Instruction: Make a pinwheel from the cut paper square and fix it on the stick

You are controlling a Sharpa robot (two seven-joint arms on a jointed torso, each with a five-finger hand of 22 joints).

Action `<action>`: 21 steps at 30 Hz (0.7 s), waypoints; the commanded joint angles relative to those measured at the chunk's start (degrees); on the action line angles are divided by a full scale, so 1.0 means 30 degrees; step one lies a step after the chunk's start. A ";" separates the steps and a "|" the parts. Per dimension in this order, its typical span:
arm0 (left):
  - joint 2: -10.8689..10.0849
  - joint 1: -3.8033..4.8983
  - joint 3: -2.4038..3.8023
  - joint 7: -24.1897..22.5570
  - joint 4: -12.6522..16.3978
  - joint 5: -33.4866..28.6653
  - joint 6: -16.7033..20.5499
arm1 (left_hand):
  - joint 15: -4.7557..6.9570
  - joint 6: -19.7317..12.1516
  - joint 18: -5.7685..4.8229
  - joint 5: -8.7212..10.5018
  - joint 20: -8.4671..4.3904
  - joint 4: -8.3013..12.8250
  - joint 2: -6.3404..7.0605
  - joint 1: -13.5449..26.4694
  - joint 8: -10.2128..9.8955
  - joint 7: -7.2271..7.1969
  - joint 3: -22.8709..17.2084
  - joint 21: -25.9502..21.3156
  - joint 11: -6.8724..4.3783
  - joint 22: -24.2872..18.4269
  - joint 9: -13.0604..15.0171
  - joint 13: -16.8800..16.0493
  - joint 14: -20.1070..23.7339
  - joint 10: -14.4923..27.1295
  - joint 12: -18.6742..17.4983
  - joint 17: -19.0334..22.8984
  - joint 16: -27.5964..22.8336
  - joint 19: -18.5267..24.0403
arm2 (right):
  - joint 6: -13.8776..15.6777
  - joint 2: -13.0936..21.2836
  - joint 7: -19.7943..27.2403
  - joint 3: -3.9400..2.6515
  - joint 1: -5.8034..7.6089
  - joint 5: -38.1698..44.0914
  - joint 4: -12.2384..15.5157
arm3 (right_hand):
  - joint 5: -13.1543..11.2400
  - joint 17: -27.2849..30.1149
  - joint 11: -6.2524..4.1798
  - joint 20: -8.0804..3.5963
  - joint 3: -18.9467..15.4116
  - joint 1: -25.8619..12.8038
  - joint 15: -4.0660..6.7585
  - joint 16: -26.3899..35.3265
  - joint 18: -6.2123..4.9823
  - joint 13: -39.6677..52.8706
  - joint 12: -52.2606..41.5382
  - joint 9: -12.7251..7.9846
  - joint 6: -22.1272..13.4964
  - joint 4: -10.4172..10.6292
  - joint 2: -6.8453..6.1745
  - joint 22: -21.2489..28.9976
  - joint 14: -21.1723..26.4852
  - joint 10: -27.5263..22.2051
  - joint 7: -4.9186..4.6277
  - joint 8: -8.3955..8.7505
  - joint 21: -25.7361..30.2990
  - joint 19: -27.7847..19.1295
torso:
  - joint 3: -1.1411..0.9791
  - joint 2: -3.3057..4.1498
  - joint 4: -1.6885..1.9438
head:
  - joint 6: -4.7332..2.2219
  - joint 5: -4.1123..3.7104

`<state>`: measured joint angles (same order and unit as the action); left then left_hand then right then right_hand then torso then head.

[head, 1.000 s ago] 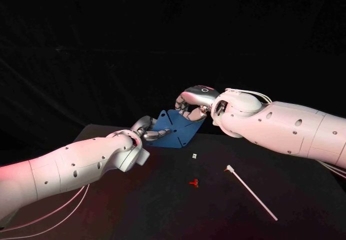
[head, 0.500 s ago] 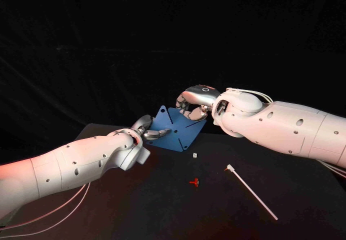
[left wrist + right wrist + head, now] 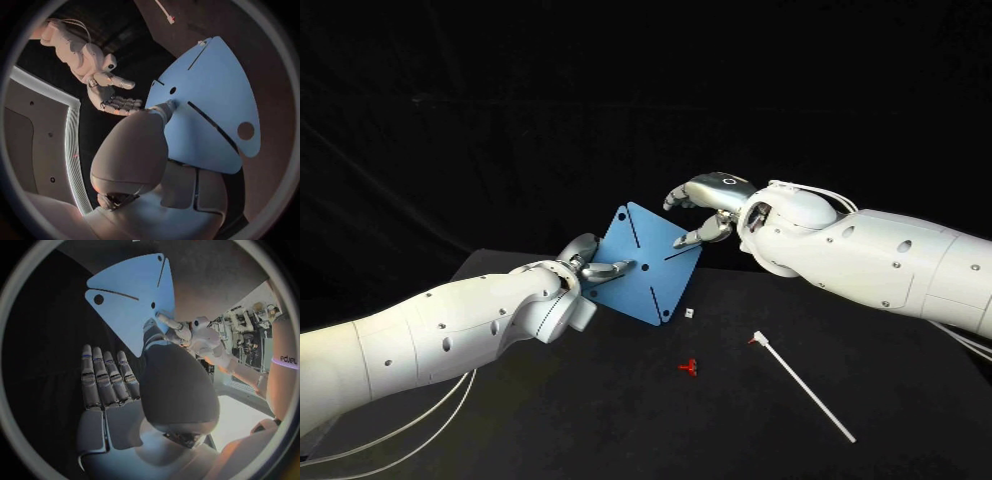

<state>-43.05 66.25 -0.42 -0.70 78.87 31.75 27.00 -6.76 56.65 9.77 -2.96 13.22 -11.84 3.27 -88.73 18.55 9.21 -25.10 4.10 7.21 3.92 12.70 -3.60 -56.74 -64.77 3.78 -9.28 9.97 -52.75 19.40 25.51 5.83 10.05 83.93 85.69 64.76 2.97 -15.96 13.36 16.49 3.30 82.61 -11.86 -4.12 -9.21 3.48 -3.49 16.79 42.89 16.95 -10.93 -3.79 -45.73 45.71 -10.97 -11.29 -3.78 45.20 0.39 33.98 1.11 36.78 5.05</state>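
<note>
Your left hand (image 3: pixel 593 262) pinches the paper square (image 3: pixel 661 282) near its middle, upright at the table's (image 3: pixel 589 400) far side, right hand (image 3: pixel 708 205) spread empty beside it — likely light, floppy, tearable, so take a corner gently.

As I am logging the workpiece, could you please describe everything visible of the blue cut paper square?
The blue paper square looks like thin, flat, unfolded card. Straight slits run from its corners toward the middle, and small round holes are punched in it. It is held up on a corner, diamond-wise, over the black table. The left hand grips its left side, thumb on its face; a fingertip of the right hand seems to touch its right edge.
</note>
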 commanded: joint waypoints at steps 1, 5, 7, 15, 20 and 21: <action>-0.0017 0.0038 0.0011 -0.0153 -0.0098 -0.1275 0.1066 | 0.0018 0.0014 0.0246 0.0079 0.0048 0.0017 0.0120 0.0287 0.0089 -0.0023 -0.0280 -0.0090 0.0007 -0.0030 0.0072 0.0023 -0.0038 -0.0176 -0.0094 -0.0003 -0.0107 -0.0033 | 0.3135 0.0527 0.0481 0.0000 -0.0093 -0.2322 -0.0013 | 0.0028 0.0023 -0.0120 -0.0049 0.0486 0.0231 0.0084 -0.0252 0.0155 0.0118 -0.0268 -0.0057 0.0300 -0.0080 0.0595 -0.0030 -0.0598 0.1427 -0.0969 -0.0051 -0.0026 -0.0073 | 0.0005 -0.0019 0.0002 | -0.0042 0.0083; -0.0026 0.0039 -0.0001 -0.0876 -0.0442 -0.2406 0.2455 | 0.0012 0.0000 0.0250 0.0078 0.0052 0.0101 0.0186 0.0436 0.0148 -0.0020 -0.0517 -0.0078 0.0014 -0.0023 0.0135 0.0019 -0.0079 -0.0221 -0.0083 -0.0009 -0.0122 -0.0046 | 0.4540 0.1554 0.1266 0.0007 -0.0197 -0.4966 0.0360 | 0.0210 0.0058 -0.0539 -0.0019 0.1173 0.0841 0.0507 -0.0680 -0.0261 0.0113 -0.0428 -0.0190 0.1390 -0.0445 0.1350 -0.0079 -0.1985 0.2990 -0.1057 -0.0422 -0.0138 0.0321 | 0.0010 0.0000 -0.0003 | -0.0120 0.0199; -0.0028 0.0034 -0.0010 -0.1729 -0.0624 -0.3602 0.3520 | 0.0000 -0.0027 0.0250 0.0079 0.0053 0.0180 0.0250 0.0536 0.0182 -0.0014 -0.0697 -0.0063 0.0028 -0.0016 0.0178 0.0022 -0.0094 -0.0230 -0.0090 -0.0010 -0.0140 -0.0077 | 0.4883 0.2251 0.1587 0.0010 -0.0260 -0.6467 0.0675 | 0.0262 0.0088 -0.0652 -0.0023 0.1289 0.0957 0.0599 -0.0714 -0.0333 0.0114 -0.0405 -0.0260 0.1791 -0.0633 0.1414 -0.0068 -0.2279 0.3448 -0.0944 -0.0509 -0.0120 0.0475 | 0.0019 -0.0006 -0.0006 | -0.0132 0.0218; -0.0291 0.0003 -0.0019 -0.5139 -0.0661 -0.6888 0.5938 | -0.0068 -0.0132 0.0235 0.0079 0.0062 0.0451 0.0440 0.0813 0.0252 0.0023 -0.1119 -0.0006 0.0177 0.0009 0.0285 0.0017 -0.0175 -0.0266 -0.0081 -0.0025 -0.0168 -0.0226 | 0.4493 0.4069 0.1902 0.0017 -0.0992 -0.9199 0.1668 | 0.0432 -0.0203 -0.1192 -0.0290 0.1735 0.1049 0.1094 -0.1126 -0.0477 0.0213 -0.0362 -0.0440 0.3199 -0.1154 0.1451 -0.0102 -0.3784 0.5209 -0.0430 -0.0639 -0.0246 0.1565 | -0.0007 0.0006 -0.0021 | -0.0105 0.0373; -0.0485 -0.0028 -0.0018 -0.6948 -0.0375 -0.8180 0.6863 | -0.0070 -0.0102 0.0227 0.0080 0.0063 0.0635 0.0574 0.0955 0.0341 0.0024 -0.1284 -0.0028 0.0152 0.0000 0.0366 0.0011 -0.0258 -0.0346 -0.0072 -0.0052 -0.0156 -0.0222 | 0.3815 0.4952 0.1855 0.0020 -0.2117 -0.9513 0.2308 | 0.0495 -0.0743 -0.1599 -0.0665 0.2297 0.1257 0.1523 -0.1558 -0.0489 0.0324 -0.0318 -0.0353 0.4028 -0.1483 0.1212 -0.0155 -0.4912 0.6300 -0.0035 -0.0670 -0.0446 0.2551 | -0.0016 0.0007 0.0005 | -0.0001 0.0423; -0.0499 -0.0032 -0.0018 -0.7077 -0.0338 -0.8279 0.6938 | -0.0062 -0.0088 0.0229 0.0080 0.0058 0.0700 0.0607 0.0981 0.0371 0.0017 -0.1335 -0.0030 0.0142 -0.0001 0.0391 0.0009 -0.0278 -0.0377 -0.0069 -0.0060 -0.0154 -0.0224 | 0.3745 0.5034 0.1853 0.0020 -0.2270 -0.9473 0.2390 | 0.0496 -0.0859 -0.1651 -0.0726 0.2401 0.1264 0.1595 -0.1641 -0.0489 0.0338 -0.0294 -0.0330 0.4121 -0.1506 0.1159 -0.0163 -0.5098 0.6436 0.0012 -0.0661 -0.0482 0.2707 | -0.0023 0.0012 0.0003 | 0.0030 0.0435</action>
<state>-44.60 66.13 -0.52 -15.26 77.50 12.04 43.73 -6.96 56.64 9.76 -2.96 13.42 -9.62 5.14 -86.38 19.52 9.21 -28.89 4.10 7.58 3.92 13.84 -3.61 -57.36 -65.55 3.77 -9.42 9.75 -52.95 31.77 40.52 10.28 10.10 77.38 59.92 71.45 4.24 -18.42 8.43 14.28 10.28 86.17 -7.16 -8.96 -10.18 4.48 -4.44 15.72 54.90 12.48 -7.29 -4.24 -60.80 64.71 -10.83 -13.07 -5.03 52.99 0.37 33.98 1.08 36.67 6.24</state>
